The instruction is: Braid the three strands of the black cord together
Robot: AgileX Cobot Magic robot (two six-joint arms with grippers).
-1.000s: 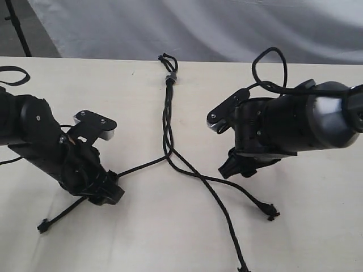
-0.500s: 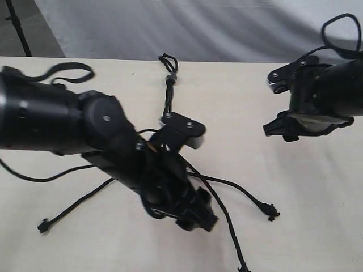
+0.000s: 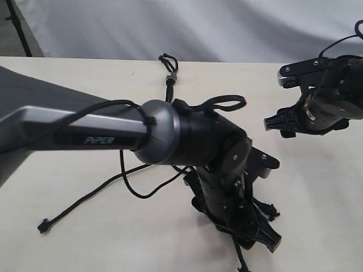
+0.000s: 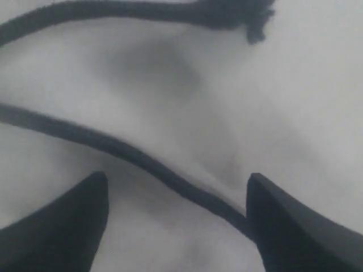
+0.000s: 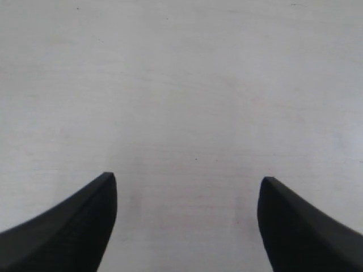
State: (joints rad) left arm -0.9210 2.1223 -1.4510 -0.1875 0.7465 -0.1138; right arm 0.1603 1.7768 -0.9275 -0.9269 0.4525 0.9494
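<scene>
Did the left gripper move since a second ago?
Yes. The left gripper swung rightward, from left of the grey-banded knot to right of it.

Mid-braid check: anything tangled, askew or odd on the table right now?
Nothing damaged. One strand trails alone far to the left, and the left gripper, fingers open, straddles another strand without gripping it. The right gripper hangs open over the table.

Black cord [image 3: 168, 80] on pale table [image 3: 102, 241]
</scene>
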